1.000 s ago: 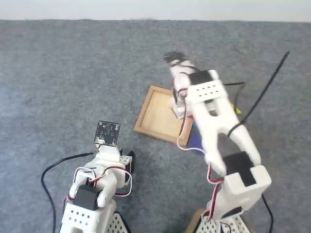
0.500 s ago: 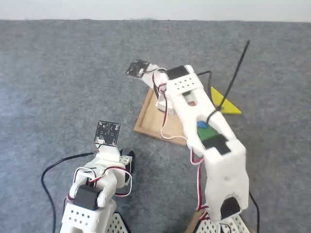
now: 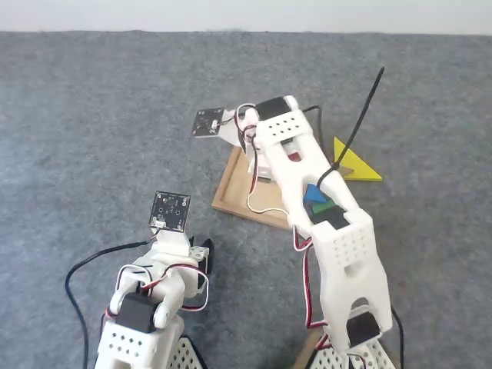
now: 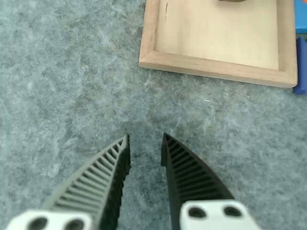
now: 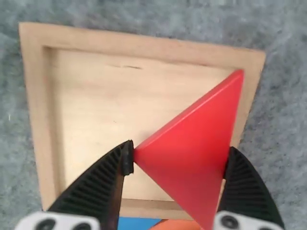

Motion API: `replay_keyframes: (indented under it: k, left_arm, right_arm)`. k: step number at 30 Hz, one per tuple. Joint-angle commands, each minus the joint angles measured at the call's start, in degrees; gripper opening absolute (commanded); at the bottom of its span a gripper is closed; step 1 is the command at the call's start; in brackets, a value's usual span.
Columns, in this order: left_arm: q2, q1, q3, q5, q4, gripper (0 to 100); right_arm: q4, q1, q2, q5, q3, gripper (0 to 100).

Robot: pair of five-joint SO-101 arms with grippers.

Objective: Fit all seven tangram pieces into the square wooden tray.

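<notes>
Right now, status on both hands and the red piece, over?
Right hand shut on red triangle, over wooden tray. Left hand open, over carpet, short of tray. Yellow triangle lies on carpet, out of the path.

Looks down from up high over the whole grey carpet [image 3: 92, 92] and the wooden tray [image 3: 234, 184]. From the left wrist, looks past the left fingers [image 4: 103, 187], low over the carpet, tray just ahead. From the right wrist, looks straight down, very close, on that same tray.

red triangle [image 5: 192, 163], yellow triangle [image 3: 360, 171], blue piece [image 4: 301, 67]; tray [image 5: 144, 45] pale plain wood; mat [image 3: 92, 115] mottled grey; arms [image 3: 346, 254] white.
</notes>
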Motion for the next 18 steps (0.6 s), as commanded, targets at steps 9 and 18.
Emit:
replay_keyframes:
  k: [9,18]
  left_arm:
    - [-1.0,0.1,-0.7,0.4,0.1,11]
    - [-1.0,0.1,-0.7,0.4,0.1,11]
  right_arm:
    - [2.9,0.7,-0.7,0.7,-3.4,36.2]
    - [7.8,2.2,-5.0,-5.5,-10.7,36.1]
